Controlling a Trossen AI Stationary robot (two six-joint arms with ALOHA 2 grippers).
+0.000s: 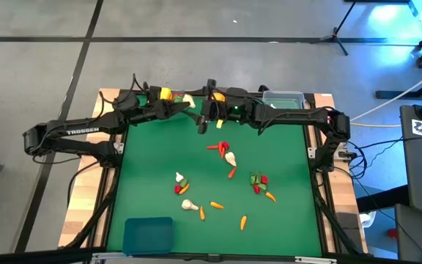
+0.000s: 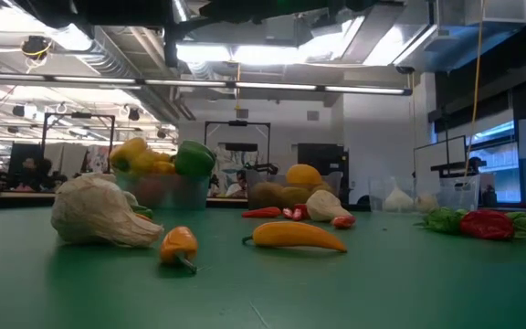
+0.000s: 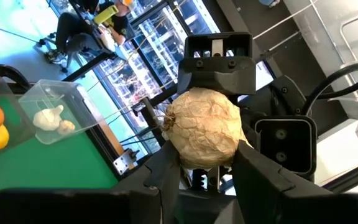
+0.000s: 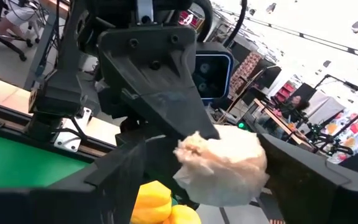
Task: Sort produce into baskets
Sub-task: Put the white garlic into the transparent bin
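Light: bright ceiling strips [image 2: 272, 55] overhead, blue window glare.
Focus: near garlic bulb [image 4: 222, 165] blurred.
Shadows: soft, faint.

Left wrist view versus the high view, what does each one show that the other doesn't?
Only the left wrist view shows close up the garlic bulb clamped in the left tool, facing the right tool.

Only the high view shows the blue bin and the loose produce on the green mat.

Both show the clear bin, up by the right arm.
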